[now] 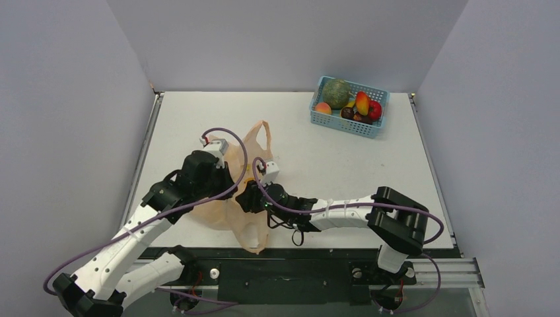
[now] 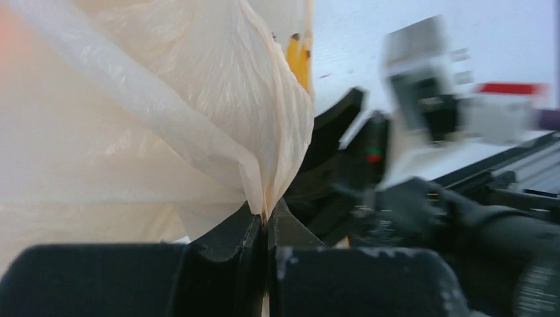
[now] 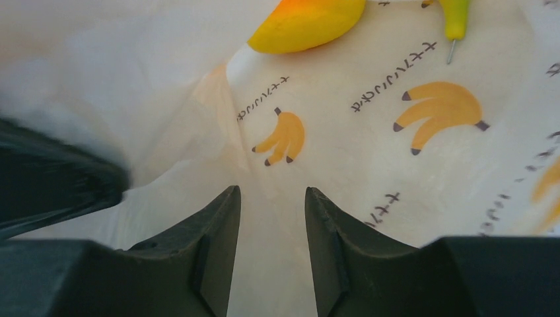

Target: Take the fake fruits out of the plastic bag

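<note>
Top view: white desk (image 1: 198,119) sitting between plain pale walls (image 1: 66,99), blue basket (image 1: 343,124) of fruit standing far right, plastic bag (image 1: 254,231) lying near the front edge, both arms at it. Left wrist: left gripper (image 2: 266,221) pinching shut on a bag fold. Right wrist: right gripper (image 3: 272,198) holding jaws apart over printed film, mango (image 3: 307,23) lying just beyond.

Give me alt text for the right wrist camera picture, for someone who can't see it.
The right pincer points, jaws parted, at the plastic bag, a pale film printed with orange banana drawings and dark lettering. A yellow-orange mango lies at the top edge of the view.
</note>
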`<state>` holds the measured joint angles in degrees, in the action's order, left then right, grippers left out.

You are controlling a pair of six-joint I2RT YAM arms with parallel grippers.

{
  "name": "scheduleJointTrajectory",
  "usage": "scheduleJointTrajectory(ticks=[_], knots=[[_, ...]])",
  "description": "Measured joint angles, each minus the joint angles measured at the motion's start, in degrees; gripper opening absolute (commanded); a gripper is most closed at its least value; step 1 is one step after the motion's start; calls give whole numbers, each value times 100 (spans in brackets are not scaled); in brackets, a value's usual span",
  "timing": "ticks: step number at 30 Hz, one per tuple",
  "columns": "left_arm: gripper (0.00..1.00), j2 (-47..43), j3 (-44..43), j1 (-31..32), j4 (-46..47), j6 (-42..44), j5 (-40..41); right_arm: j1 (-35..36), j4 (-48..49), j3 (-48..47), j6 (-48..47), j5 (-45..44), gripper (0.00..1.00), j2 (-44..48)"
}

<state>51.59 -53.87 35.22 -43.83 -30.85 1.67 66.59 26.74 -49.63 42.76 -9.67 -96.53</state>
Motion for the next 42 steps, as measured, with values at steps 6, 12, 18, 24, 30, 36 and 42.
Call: scheduleJointTrajectory(ticks=[6, 12, 18, 24, 30, 36, 42], knots=[[0, 1108, -1246, 297, 339, -227, -787, -332, 603, 249, 452, 101, 37, -354], [0, 1062, -1384, 741, 293, -229, -741, -632, 962, 817, 640, 42, 37, -323], [0, 501, -597, 739, -586, -142, 164, -599, 955, 1043, 555, -201, 39, -229], [0, 101, 59, 737, -1268, -52, 428, -533, 734, 986, 55, -492, 46, -101], [0, -94, 107, 737, -1346, 24, 424, -527, 109, 562, -588, -649, 59, -22], [0, -103, 133, 737, -1335, 26, 424, -522, 149, 365, -439, -634, 69, -55], [0, -205, 188, 739, -1338, 24, 428, -380, 238, 365, 319, -929, 76, -199]])
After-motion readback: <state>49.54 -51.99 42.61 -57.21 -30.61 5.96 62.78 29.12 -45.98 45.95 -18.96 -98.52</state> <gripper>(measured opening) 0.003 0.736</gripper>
